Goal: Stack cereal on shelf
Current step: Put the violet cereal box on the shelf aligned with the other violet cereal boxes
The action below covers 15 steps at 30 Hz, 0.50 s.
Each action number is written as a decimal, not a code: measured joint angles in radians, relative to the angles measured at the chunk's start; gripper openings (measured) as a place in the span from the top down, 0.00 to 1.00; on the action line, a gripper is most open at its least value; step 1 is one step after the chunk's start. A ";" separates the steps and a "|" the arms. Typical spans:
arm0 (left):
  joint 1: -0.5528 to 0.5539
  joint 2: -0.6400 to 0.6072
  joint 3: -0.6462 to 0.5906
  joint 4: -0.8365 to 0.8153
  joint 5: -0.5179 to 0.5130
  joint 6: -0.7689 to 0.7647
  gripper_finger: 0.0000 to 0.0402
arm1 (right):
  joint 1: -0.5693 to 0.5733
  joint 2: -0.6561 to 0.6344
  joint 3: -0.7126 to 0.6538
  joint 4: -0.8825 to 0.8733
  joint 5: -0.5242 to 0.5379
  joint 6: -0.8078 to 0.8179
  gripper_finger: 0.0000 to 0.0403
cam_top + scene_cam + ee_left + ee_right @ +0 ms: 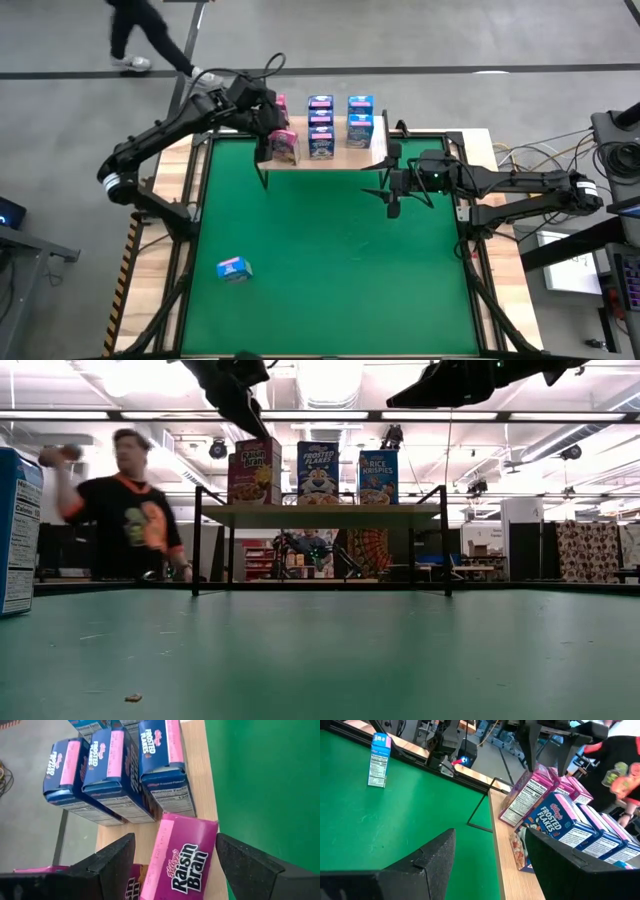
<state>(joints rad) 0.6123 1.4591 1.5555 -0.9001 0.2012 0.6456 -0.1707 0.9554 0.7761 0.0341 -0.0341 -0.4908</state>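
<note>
1. Eight cereal boxes sit on the shelf [375, 158] at upper centre of the high view; one blue box [233, 268] stands alone on the green mat [330, 260], lower left.
2. Left gripper [172, 857] hovers over the pink Raisin Bran box [182, 857] at the shelf's left end, jaws apart either side of it, not pinching.
3. Right gripper [393, 187] hangs just below the shelf's right end, fingers spread, empty.
4. Boxes look light, thin card, crushable, a bit slick; best pinched gently across the narrow sides, mid-height.
</note>
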 joint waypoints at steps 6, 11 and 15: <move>0.008 0.005 0.000 -0.015 0.000 0.000 0.35 | 0.000 0.000 0.000 0.000 0.000 0.000 0.43; 0.008 0.005 0.000 -0.053 0.000 0.008 0.35 | 0.000 0.000 0.000 0.000 0.001 0.000 0.43; 0.011 0.005 0.000 -0.033 0.001 0.008 0.35 | 0.000 0.000 0.000 0.000 0.001 0.000 0.43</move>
<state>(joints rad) 0.6228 1.4643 1.5555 -0.9335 0.2020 0.6537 -0.1707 0.9558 0.7761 0.0338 -0.0330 -0.4904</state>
